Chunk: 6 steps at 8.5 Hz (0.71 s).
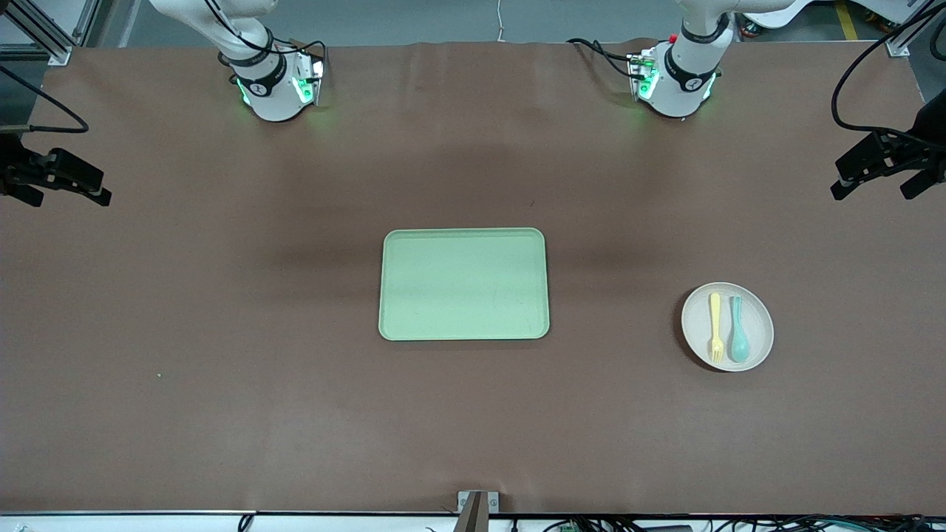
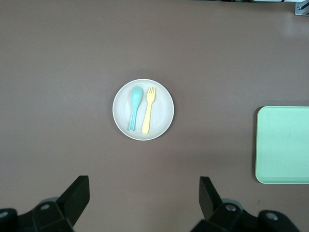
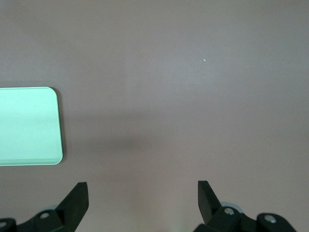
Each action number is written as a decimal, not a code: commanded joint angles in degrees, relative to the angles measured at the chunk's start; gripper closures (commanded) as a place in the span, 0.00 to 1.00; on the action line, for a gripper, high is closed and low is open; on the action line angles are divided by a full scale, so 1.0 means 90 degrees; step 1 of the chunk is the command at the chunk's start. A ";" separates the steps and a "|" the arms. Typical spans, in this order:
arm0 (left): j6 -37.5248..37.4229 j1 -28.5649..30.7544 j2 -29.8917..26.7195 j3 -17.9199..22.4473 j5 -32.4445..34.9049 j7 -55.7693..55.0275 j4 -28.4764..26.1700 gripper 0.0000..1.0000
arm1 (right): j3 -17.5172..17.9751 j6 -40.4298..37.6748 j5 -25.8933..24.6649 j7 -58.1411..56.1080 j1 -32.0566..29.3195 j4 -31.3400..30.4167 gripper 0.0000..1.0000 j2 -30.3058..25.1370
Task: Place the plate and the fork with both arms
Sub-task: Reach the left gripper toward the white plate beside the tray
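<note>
While nothing is gripped, step = start | left gripper point(image 2: 142, 205) open, high over table with plate point(image 2: 143, 109) below it, fork point(image 2: 148, 109) beside spoon point(image 2: 134, 107) on plate | right gripper point(image 3: 142, 205) open, waits over bare table near tray point(image 1: 464, 284) | next: likely left descends on plate rim.

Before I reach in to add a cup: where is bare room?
The green tray is bare, as is the table between it and the right arm's end. Only the plate is crowded, with the fork and teal spoon. Both open grippers, left gripper and right gripper, hang high.
</note>
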 commanded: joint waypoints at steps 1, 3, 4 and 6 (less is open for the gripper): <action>-0.0276 0.0048 0.0099 -0.0038 0.0115 0.0059 0.0270 0.00 | 0.0067 0.0043 -0.0079 0.0001 -0.0095 -0.0077 0.00 -0.0031; -0.0287 0.0077 0.0292 -0.0028 0.0095 -0.0145 0.0192 0.00 | 0.0057 0.0063 -0.0079 0.0001 -0.0095 -0.0097 0.00 -0.0031; -0.0316 0.0213 0.0555 -0.0008 0.0095 -0.0156 0.0153 0.00 | 0.0057 0.0082 -0.0079 0.0001 -0.0085 -0.0106 0.00 -0.0021; -0.0094 0.0370 0.1393 0.0001 0.0192 0.0038 0.0123 0.01 | 0.0057 0.0102 -0.0079 0.0001 -0.0076 -0.0136 0.00 -0.0012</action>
